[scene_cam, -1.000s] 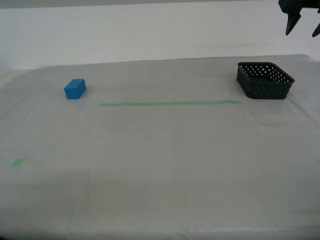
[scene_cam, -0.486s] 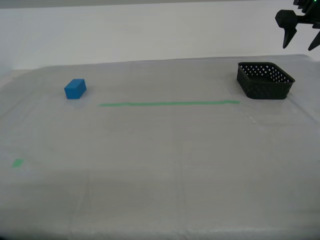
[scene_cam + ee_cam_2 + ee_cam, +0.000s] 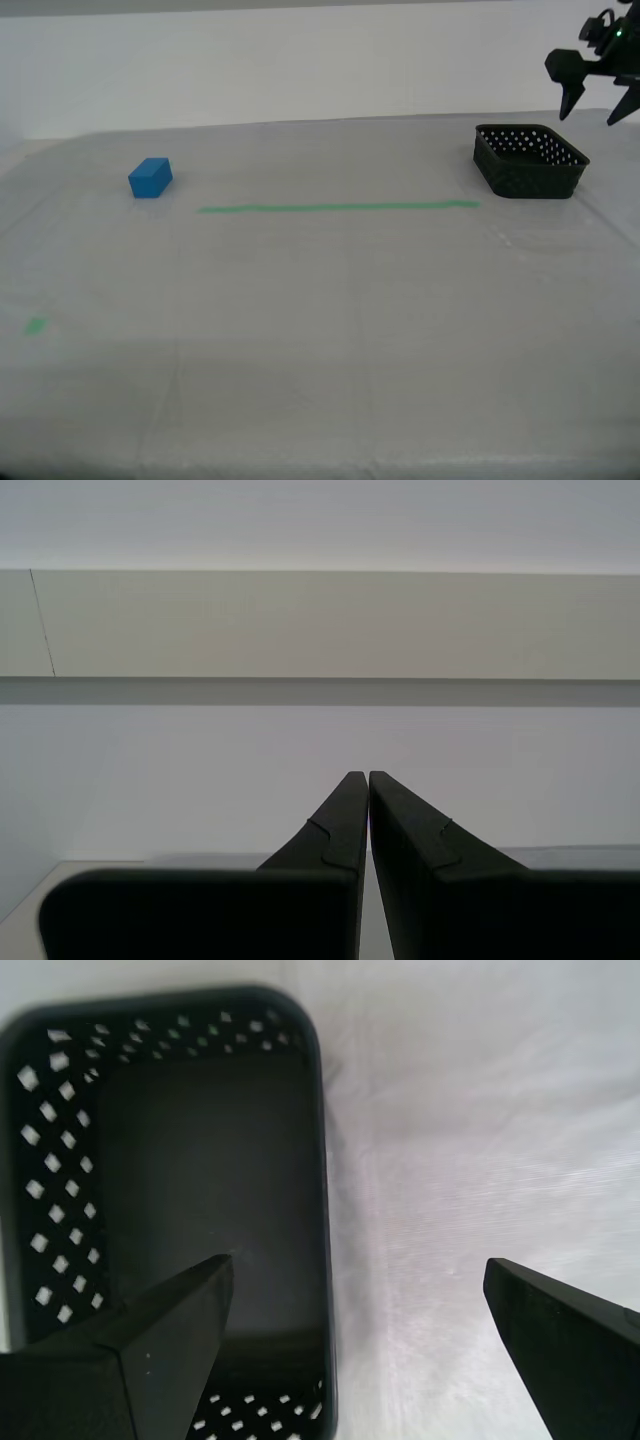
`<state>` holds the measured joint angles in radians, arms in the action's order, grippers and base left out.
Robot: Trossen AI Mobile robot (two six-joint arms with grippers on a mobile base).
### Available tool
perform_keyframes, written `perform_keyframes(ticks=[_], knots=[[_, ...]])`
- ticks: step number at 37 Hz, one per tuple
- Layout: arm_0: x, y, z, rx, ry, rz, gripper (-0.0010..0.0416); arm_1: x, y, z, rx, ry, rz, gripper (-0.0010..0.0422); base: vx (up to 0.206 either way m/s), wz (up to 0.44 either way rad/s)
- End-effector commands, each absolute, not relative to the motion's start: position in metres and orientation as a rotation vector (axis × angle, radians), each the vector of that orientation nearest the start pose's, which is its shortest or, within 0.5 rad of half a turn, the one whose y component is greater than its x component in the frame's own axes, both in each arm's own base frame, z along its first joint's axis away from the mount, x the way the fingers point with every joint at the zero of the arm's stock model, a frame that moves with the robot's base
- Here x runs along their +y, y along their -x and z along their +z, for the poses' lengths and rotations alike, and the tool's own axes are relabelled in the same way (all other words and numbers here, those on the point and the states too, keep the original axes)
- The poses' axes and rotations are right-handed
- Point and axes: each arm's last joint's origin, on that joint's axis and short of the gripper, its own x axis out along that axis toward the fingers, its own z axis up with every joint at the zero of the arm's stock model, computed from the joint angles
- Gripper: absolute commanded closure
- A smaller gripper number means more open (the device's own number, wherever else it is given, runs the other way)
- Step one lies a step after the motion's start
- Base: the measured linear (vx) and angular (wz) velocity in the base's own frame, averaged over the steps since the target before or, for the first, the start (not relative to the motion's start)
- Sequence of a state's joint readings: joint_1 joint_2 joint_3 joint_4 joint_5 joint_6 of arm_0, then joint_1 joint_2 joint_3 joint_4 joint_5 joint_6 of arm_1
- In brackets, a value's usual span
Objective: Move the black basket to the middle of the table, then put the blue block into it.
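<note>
The black basket point(image 3: 530, 160) stands empty on the table point(image 3: 330, 320) at the exterior view's far right. My first gripper point(image 3: 590, 115) hangs open just above and behind it. In the first wrist view the basket point(image 3: 200, 1160) lies below my first gripper point(image 3: 357, 1265); one fingertip is over the basket's inside, the other over bare table, and its side rim runs between them. The blue block point(image 3: 150, 178) lies alone at the exterior view's left. My second gripper point(image 3: 368, 775) is shut on nothing and faces a pale wall; the exterior view does not show it.
A thin green tape line point(image 3: 340, 208) runs across the table between block and basket. A small green tape bit point(image 3: 35, 325) lies near the exterior view's left edge. A white wall stands behind the table's far edge.
My first gripper has come down from the exterior view's top right corner toward the basket, shifting slightly to that view's left. Basket and block have not moved.
</note>
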<state>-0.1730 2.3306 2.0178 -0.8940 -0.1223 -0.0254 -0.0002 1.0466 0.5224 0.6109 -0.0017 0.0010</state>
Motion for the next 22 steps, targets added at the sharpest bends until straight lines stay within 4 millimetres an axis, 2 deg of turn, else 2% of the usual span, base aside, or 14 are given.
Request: perform_keyframes(ticks=[1,12,22], knots=[[-0.080,-0.485,0.180,1.198,-0.159,-0.017,0.0056,0.000,-0.226,0.271,-0.093,0.000,0.002,0.0412,0.000,0.000],[-0.080,-0.496,0.154,1.222,-0.164,-0.010,0.0055,0.000,-0.226,0.270,-0.091,0.000,0.003,0.0412,0.000,0.000],[-0.080,-0.497,0.149,1.201,-0.159,-0.013,0.0055,0.000,-0.226,0.271,-0.092,0.000,0.002,0.0412,0.000,0.000]])
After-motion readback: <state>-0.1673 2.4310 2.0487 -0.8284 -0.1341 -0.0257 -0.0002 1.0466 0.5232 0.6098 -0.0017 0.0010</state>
